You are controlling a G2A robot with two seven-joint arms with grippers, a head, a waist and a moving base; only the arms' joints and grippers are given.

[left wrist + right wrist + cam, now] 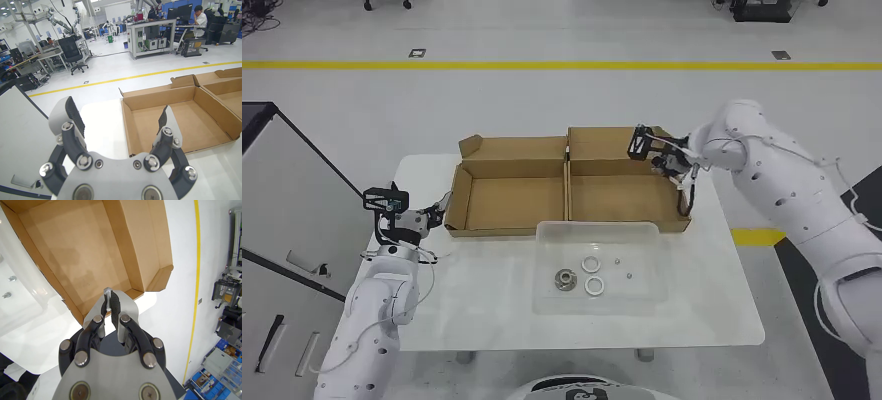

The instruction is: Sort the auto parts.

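Since the parts are to be divided by kind, two open cardboard boxes are set side by side at the far edge of the table (492, 310) in the top view, and a clear plastic tray (642, 295) is placed just in front of them as the supply. A metal hub (565, 279), two white rings (592, 263) and two small bolts (629, 269) are left loose in it. The right gripper (679, 172) is held over the right end of the right box (612, 198). The left gripper (435, 212) is kept just outside the left box (512, 200), probably to leave the tray free. In the left wrist view, the left gripper (119, 106) is seen with its jaws spread wide and nothing between them, and the bare left box (179, 117) lies ahead of it. In the right wrist view, the right gripper (110, 295) is closed tightly on a bolt (108, 298). The bolt is pinched along its thread with its hex head pointing down at the floor of the right box (79, 247), which is judged to be its destination. Release is not yet made.
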